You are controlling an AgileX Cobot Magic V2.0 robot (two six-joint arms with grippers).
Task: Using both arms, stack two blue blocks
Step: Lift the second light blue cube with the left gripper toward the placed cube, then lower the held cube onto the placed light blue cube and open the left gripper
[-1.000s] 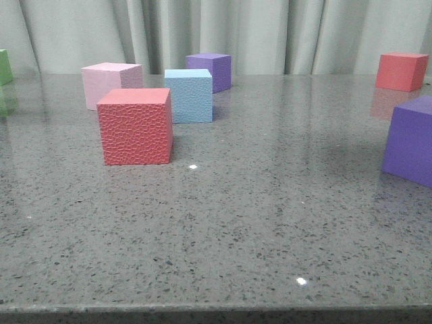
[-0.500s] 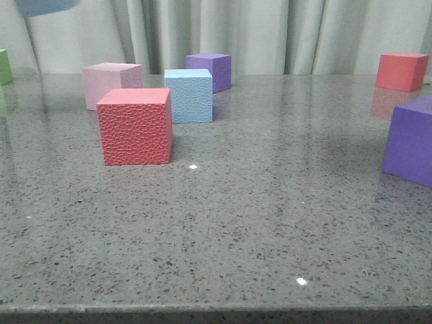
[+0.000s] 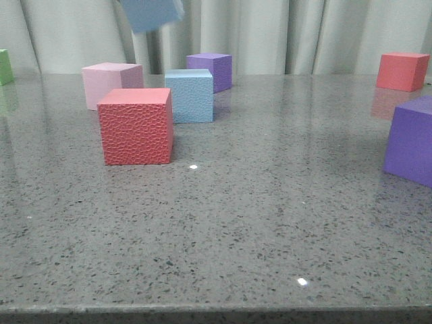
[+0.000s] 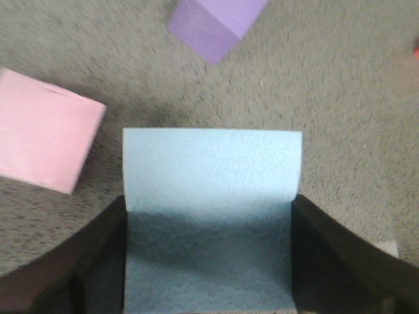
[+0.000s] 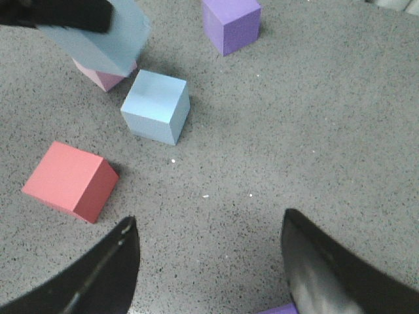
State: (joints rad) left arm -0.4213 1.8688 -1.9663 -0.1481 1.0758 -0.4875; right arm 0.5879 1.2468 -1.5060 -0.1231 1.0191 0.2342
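Observation:
A pebbled sky-blue block (image 3: 191, 95) sits on the table behind the red cube; it also shows in the right wrist view (image 5: 156, 106). The second blue block (image 3: 150, 13) hangs in the air at the top of the front view, up and left of the first. My left gripper (image 4: 208, 209) is shut on it (image 4: 211, 190), its black fingers (image 4: 98, 261) pressed on both sides. In the right wrist view that held block (image 5: 98, 40) is above the pink cube. My right gripper (image 5: 209, 226) is open and empty, high above bare table.
A red pebbled cube (image 3: 135, 125) stands in front of the resting blue block. A pink cube (image 3: 112, 84) and a purple cube (image 3: 210, 70) stand behind. A large purple cube (image 3: 410, 139), a far red cube (image 3: 402, 71) and a green cube (image 3: 5, 66) sit at the edges.
The held blue block has come into the front view from the top left and moved right, toward the resting blue block. The cubes on the table have not moved.

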